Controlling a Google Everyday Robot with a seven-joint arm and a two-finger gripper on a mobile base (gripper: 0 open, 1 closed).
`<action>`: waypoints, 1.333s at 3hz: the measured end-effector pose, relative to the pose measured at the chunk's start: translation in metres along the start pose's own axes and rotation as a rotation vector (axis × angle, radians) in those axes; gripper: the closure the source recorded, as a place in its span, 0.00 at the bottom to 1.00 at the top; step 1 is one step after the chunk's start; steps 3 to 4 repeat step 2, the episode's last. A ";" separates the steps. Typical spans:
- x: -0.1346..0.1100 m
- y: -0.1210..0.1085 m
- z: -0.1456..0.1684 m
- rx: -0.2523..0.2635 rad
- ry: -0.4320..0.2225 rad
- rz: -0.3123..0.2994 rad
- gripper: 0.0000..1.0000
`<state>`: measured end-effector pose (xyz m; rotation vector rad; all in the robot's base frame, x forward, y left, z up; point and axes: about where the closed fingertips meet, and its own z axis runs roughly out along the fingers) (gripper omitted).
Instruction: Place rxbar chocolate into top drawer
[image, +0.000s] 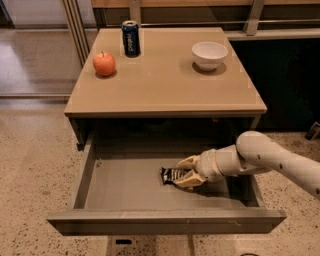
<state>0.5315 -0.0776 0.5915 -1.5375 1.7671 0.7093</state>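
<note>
The gripper (180, 173) reaches into the open top drawer (125, 185) from its right side. Its fingers (189, 161) are opening at the right end of the rxbar chocolate (170, 175), which lies on the drawer's floor, just right of its middle.

Arm: white, enters from the right, elbow bent, forearm reaching left.
Gripper (183, 171): low inside the top drawer (125, 186), fingers (187, 161) opening at the rxbar chocolate (170, 175).
</note>
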 end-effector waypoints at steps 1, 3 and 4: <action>0.000 0.000 0.000 0.000 0.000 0.000 0.00; 0.000 0.000 0.000 0.000 0.000 0.000 0.00; 0.000 0.000 0.000 0.000 0.000 0.000 0.00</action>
